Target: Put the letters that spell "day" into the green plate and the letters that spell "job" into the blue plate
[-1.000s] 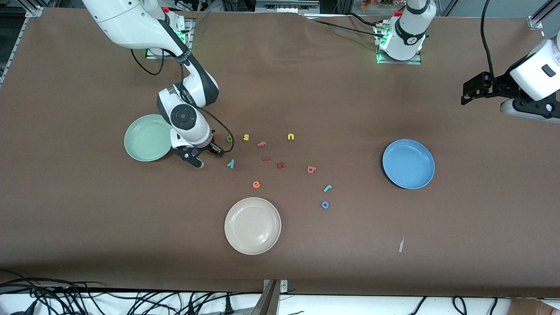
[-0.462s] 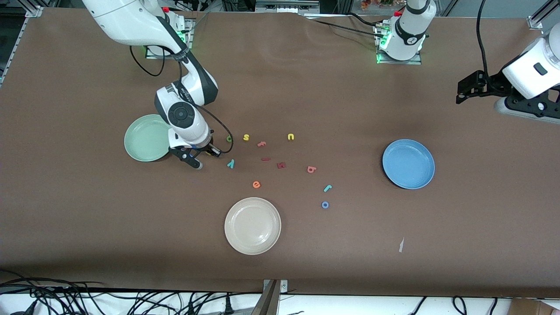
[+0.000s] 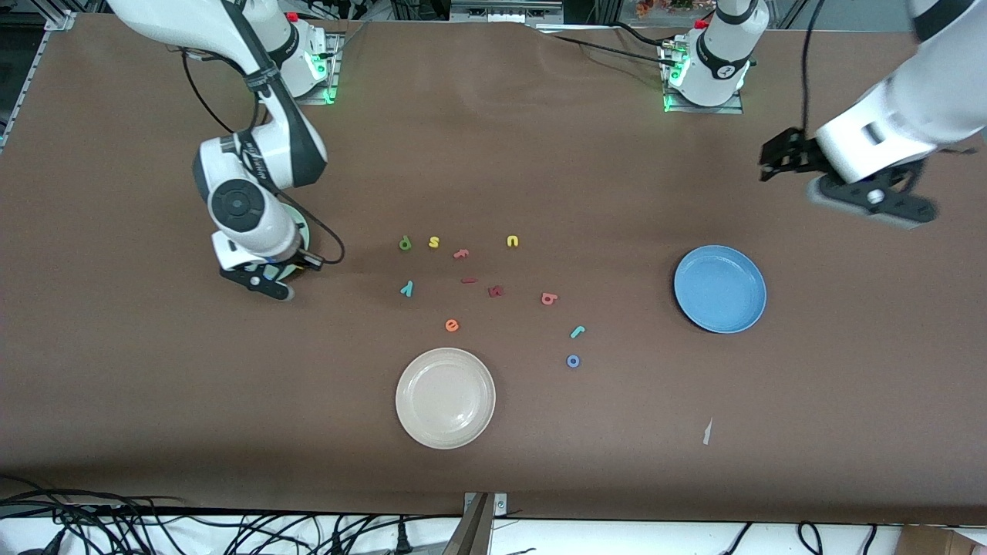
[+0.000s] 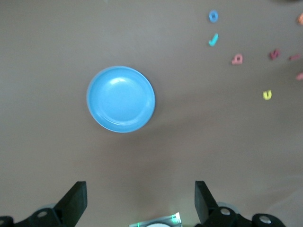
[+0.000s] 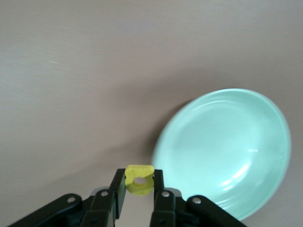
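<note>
My right gripper (image 5: 139, 185) is shut on the yellow a (image 5: 139, 178), held in the air just beside the rim of the green plate (image 5: 227, 146). In the front view this gripper (image 3: 277, 279) and its wrist cover most of that plate. On the table lie the green d (image 3: 405, 243), teal y (image 3: 406, 289), salmon b (image 3: 548, 298), teal j (image 3: 577, 331) and blue o (image 3: 573, 361). The blue plate (image 3: 720, 289) holds nothing. My left gripper (image 3: 867, 202) hangs open and empty high over the table near the blue plate (image 4: 121, 99).
Other letters lie among them: yellow s (image 3: 433, 242), yellow u (image 3: 513, 241), pink f (image 3: 461, 253), orange e (image 3: 452, 325) and two dark red ones (image 3: 496, 291). A cream-white plate (image 3: 446, 398) sits nearer the front camera. A paper scrap (image 3: 707, 432) lies near the front edge.
My right gripper has shut on the yellow a and carried it from near the green d to the green plate. The left arm has swung in toward the blue plate.
</note>
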Action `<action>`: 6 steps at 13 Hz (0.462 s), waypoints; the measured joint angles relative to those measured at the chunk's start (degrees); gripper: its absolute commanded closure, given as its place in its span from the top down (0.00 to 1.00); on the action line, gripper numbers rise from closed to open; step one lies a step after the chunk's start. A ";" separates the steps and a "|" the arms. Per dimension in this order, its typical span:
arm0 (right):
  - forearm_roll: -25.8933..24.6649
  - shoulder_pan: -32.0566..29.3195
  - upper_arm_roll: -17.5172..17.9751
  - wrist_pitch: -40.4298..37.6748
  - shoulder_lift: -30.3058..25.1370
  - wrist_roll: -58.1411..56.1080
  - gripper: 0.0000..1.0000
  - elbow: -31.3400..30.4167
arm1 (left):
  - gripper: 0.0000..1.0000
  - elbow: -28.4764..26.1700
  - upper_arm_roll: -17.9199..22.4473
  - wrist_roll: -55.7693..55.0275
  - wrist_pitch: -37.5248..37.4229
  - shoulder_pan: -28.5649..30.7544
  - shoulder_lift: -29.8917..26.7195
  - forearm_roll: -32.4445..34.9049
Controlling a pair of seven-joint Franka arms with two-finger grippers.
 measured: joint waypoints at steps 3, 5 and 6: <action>0.00 -0.08 -6.05 7.95 -2.01 -7.23 0.94 -9.16 | 1.00 -0.25 0.03 0.20 0.64 -0.75 3.42 -2.51; 0.01 -0.12 -8.19 10.87 -1.99 -8.96 1.00 -12.59 | 1.00 -1.76 0.06 1.16 1.79 -0.95 3.65 -5.70; 0.01 -0.10 -8.30 11.19 -2.03 -8.98 1.00 -12.96 | 1.00 -2.61 0.05 1.26 4.01 -1.43 3.91 -7.56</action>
